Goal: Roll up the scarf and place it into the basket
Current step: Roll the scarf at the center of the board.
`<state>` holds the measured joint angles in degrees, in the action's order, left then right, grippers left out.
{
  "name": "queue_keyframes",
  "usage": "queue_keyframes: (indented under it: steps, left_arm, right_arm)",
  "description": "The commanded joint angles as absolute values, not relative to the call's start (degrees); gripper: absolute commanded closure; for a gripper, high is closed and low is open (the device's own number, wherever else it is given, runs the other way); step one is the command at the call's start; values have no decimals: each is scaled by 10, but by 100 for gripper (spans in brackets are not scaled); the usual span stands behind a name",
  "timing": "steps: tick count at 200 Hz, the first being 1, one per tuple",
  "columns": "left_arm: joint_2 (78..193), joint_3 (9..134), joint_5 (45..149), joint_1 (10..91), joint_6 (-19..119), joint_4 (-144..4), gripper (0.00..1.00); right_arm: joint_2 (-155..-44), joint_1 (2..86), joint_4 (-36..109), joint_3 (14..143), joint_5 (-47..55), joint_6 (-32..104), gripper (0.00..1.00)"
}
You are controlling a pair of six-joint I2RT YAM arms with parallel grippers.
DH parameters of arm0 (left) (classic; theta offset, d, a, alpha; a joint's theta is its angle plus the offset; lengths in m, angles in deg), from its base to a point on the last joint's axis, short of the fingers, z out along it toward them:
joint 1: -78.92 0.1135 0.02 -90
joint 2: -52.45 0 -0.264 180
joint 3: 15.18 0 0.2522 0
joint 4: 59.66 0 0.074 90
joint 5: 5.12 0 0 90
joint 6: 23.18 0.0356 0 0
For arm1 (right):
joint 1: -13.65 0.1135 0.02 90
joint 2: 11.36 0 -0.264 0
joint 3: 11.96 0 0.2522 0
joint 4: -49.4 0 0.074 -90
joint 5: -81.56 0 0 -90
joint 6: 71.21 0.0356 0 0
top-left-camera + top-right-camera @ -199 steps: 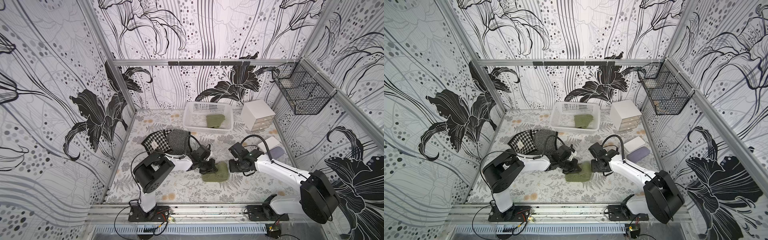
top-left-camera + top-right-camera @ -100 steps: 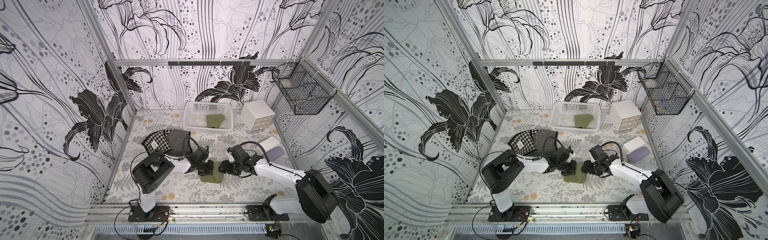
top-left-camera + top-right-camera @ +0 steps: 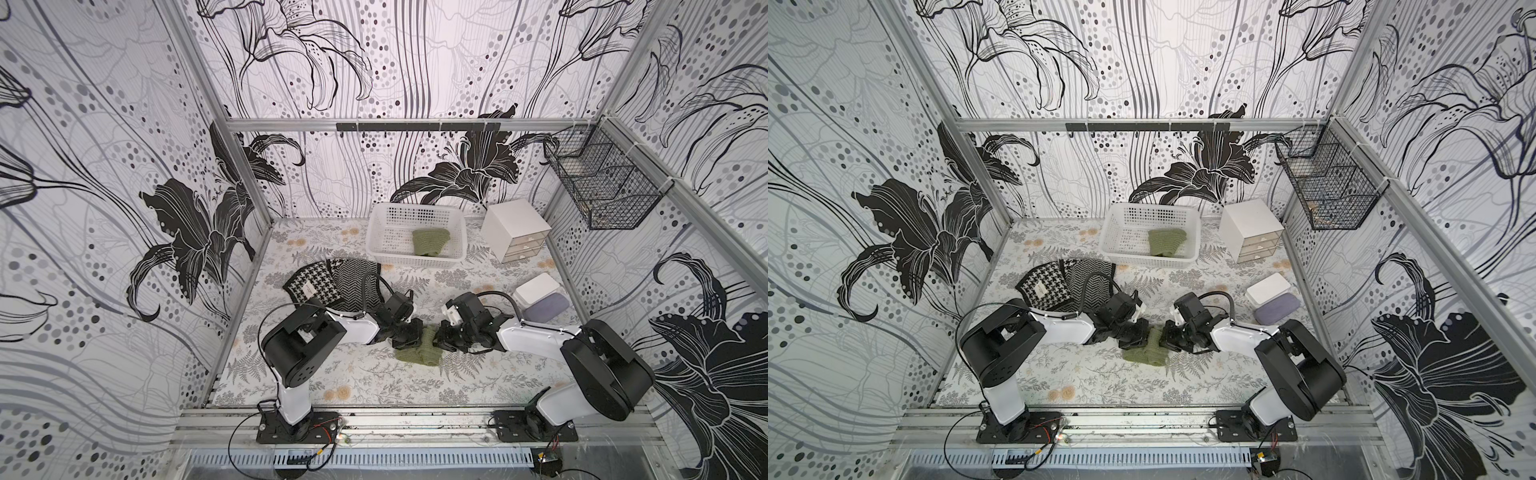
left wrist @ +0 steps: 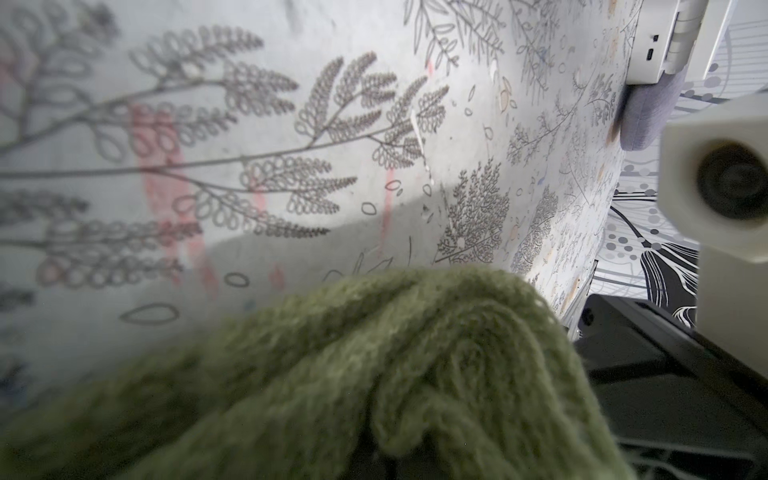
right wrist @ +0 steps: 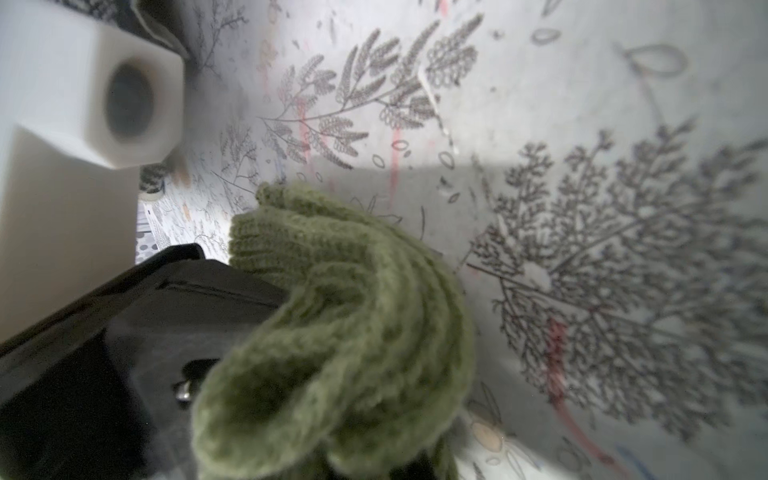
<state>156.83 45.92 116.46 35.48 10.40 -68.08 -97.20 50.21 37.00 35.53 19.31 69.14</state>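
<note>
Pinching the scarf (image 3: 419,354) from either side, the left end effector (image 3: 412,336) and the right end effector (image 3: 439,338) are both closed on its green knit, bunched near the tabletop (image 3: 353,386) centre. Rolling looks underway. Next, continuing the roll on the table calls for the left grip opening to let go and regrip.

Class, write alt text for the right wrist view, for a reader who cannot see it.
A bunched green knitted scarf fills the foreground over the fern-printed table. The left arm's black pincer touches it, with that arm's white wrist camera nearby.
</note>
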Motion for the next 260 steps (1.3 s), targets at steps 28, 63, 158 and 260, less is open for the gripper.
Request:
queue_keyframes:
  steps: [28,63,158,260]
  left_arm:
    - [1502,471,1115,365,139,-751,37]
    - [1466,481,1103,367,171,-788,1]
    - [1526,552,1171,314,166,-733,30]
    - [1576,588,1187,295,167,-748,39]
  right_arm:
    - [-940,529,142,395,133,619,100]
    - [-941,522,-40,465,44,576,100]
    - [-946,488,-125,537,-18,572,100]
    - [-945,487,-47,528,-69,649,100]
